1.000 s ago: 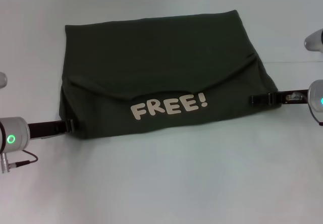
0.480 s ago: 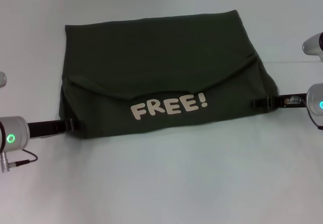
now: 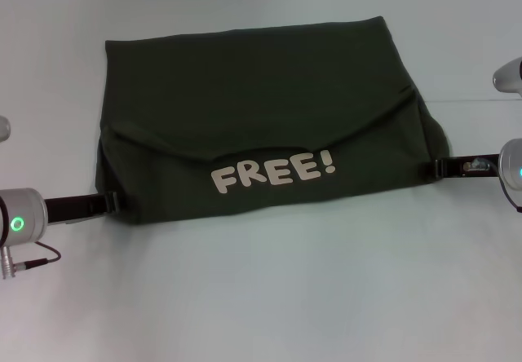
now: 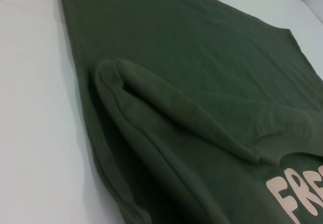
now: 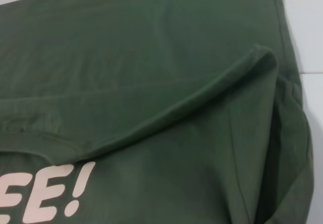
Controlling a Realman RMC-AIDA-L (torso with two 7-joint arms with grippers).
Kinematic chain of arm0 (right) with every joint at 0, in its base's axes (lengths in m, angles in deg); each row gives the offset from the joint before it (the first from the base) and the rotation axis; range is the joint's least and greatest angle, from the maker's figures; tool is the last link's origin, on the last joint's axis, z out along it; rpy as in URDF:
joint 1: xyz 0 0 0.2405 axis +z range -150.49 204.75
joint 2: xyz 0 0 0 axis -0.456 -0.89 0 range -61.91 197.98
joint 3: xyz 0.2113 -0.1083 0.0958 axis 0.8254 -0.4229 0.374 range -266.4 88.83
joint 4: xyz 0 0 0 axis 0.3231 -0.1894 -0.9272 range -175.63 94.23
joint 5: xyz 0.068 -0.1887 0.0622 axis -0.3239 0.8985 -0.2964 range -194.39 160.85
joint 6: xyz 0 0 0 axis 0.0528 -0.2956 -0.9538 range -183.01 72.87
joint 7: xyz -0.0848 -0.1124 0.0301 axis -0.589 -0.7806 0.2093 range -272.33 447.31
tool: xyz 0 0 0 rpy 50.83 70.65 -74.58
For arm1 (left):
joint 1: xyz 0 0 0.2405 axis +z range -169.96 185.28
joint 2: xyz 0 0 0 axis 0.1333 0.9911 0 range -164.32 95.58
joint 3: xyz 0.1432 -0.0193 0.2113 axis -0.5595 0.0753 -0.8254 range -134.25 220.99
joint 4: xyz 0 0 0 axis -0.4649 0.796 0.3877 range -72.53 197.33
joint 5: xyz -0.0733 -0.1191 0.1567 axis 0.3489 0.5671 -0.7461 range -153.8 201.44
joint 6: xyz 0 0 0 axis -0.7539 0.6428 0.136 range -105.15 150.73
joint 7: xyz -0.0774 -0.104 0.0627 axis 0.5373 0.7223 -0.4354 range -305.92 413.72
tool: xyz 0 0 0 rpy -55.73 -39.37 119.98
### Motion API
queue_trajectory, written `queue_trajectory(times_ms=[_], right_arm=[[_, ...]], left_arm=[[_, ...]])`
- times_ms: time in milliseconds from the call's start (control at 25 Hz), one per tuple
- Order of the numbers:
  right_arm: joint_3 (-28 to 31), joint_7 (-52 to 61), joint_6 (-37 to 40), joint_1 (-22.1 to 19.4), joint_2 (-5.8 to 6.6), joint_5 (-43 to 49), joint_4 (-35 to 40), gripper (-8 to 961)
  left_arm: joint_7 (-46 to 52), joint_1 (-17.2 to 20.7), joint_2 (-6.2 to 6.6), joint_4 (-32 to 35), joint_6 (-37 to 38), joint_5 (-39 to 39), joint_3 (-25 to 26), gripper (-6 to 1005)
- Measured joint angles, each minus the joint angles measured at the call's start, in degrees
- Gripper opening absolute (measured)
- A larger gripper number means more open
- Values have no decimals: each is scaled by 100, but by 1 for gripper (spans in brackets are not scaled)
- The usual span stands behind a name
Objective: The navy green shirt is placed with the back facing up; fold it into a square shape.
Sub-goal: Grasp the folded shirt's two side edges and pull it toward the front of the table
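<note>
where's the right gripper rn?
Head view: right gripper sits at the shirt's right edge, low over the table, level with the "FREE!" print.

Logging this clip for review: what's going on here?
A two-armed robot is folding a green shirt on a white table. The near part is folded over, showing the "FREE!" print. The left pincer sits at the shirt's near-left corner; the right pincer is at the near-right edge. The left most likely grips cloth; the right is still closing.
</note>
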Motion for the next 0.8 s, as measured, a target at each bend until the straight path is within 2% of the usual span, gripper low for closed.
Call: queue_trajectory(times_ms=[440, 680, 800], right_arm=[[-111, -30, 32, -22, 4, 138, 0, 214], [-105, -52, 41, -80, 4, 141, 46, 53], [-95, -53, 89, -112, 4, 135, 88, 36]], left_arm=[[0, -1, 1, 5, 0, 3, 1, 34], [3, -22, 8, 9, 2, 3, 0, 34], [5, -33, 20, 12, 36, 3, 9, 33]])
